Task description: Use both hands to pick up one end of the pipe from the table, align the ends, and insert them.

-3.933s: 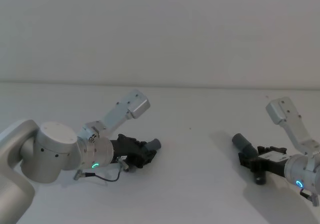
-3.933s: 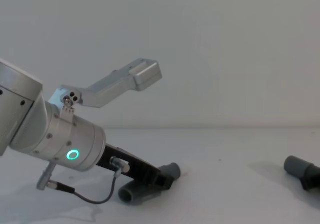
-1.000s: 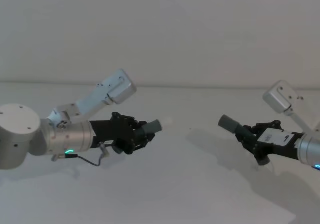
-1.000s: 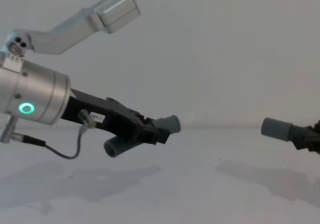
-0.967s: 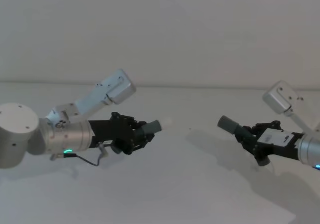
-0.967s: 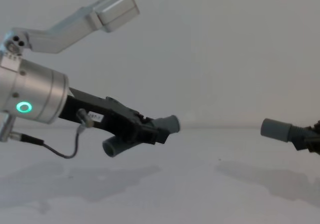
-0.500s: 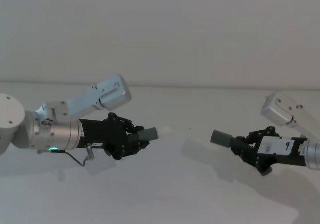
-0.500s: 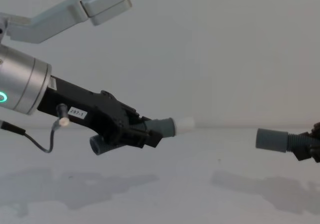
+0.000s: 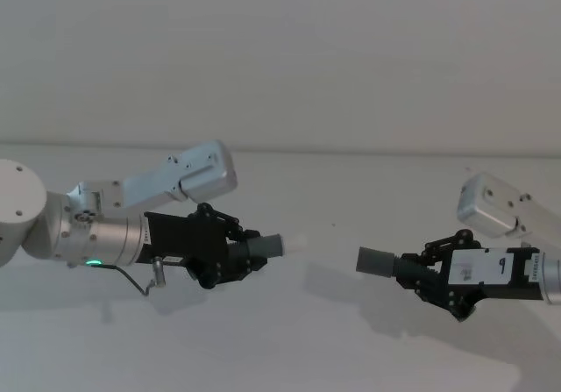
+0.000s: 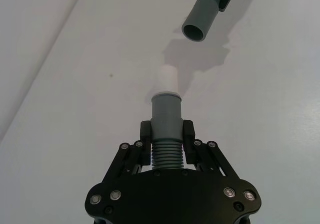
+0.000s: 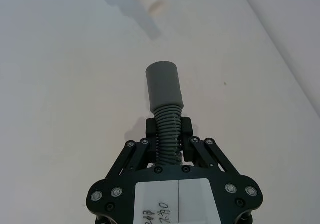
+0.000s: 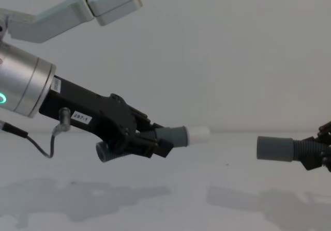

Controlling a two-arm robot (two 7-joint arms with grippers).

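Pipe pieces, 2 of them, hang in the air above the white table (image 9: 289,339), well apart and pointing at each other across its middle. The left gripper (image 9: 230,253) pinches the ribbed neck of the left pipe piece (image 10: 165,115), whose grey cuff ends in a whitish inner section (image 10: 167,79). The right gripper (image 9: 427,277) pinches the ribbed neck of the right pipe piece (image 11: 164,91), its open grey cuff (image 10: 199,21) turned toward the whitish tip.

Both pieces look light and made of smooth plastic, so they could slip or twist in the jaws. The ribbed necks look somewhat flexible and may bend under an insertion push; holding close behind the cuff, as now, seems sensible.

Each piece's rear runs back between its gripper's jaws. A grey tube end under the left gripper in the chest view is probably that piece's curved tail.
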